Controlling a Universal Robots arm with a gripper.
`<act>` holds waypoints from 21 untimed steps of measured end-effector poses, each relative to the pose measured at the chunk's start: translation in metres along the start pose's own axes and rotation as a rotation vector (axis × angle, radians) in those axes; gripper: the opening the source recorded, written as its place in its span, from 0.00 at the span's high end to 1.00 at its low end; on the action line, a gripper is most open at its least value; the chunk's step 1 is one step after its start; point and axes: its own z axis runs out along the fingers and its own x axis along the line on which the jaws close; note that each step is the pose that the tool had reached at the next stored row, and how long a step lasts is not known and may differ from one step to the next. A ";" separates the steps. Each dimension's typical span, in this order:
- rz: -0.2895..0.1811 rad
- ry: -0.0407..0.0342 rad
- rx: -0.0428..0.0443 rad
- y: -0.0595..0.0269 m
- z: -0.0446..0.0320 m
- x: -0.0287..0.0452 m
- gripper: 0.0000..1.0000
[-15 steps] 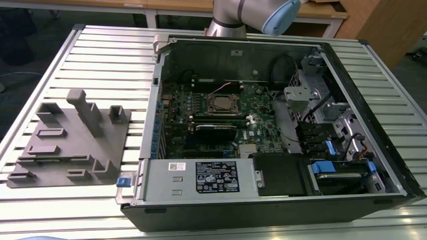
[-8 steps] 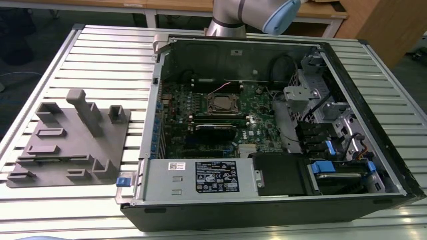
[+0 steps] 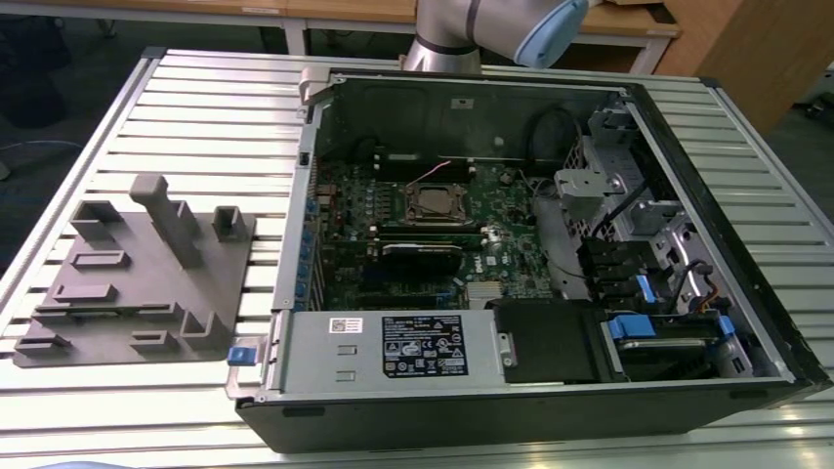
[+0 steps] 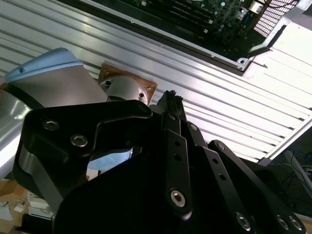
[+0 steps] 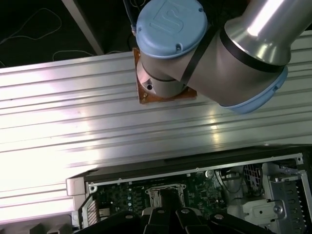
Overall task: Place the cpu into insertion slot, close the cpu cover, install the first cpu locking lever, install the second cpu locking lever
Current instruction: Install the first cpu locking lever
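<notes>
right, i am looking at the open computer case (image 3: 521, 420) lying flat on the slatted table (image 3: 195, 107). the insertion slot (image 3: 439, 204) sits near the middle of the green board (image 3: 509, 210), just beyond the long black memory slots in the exterior view. the cpu cover (image 3: 414, 207) appears to lie down flat around the slot, though i cannot say whether it is locked. i also cannot tell whether a chip sits in the slot's dark centre.

the arm (image 3: 450, 29) rises from its copper-coloured base plate (image 5: 163, 95), which is bolted to the table just beyond the far wall of the case. the gripper (image 5: 169, 195) hangs high above the case. in the first wrist view its black tip lines up over the slot, covering part of it. in the second wrist view the gripper (image 4: 169, 95) points toward the table and the arm's base. it is pressed together, not pinching anything.

the grey fixture tray (image 3: 131, 274) rests on the table at the exterior view's left, just beside the case. the silver power supply (image 3: 326, 347) fills the near corner of the case.
</notes>
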 end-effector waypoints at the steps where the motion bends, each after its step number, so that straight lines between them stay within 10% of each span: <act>1: 0.000 0.0000 0.0000 -0.0009 0.0017 -0.0001 0.89; 21: 0.000 0.0000 0.0000 -0.0159 0.0334 -0.0011 0.89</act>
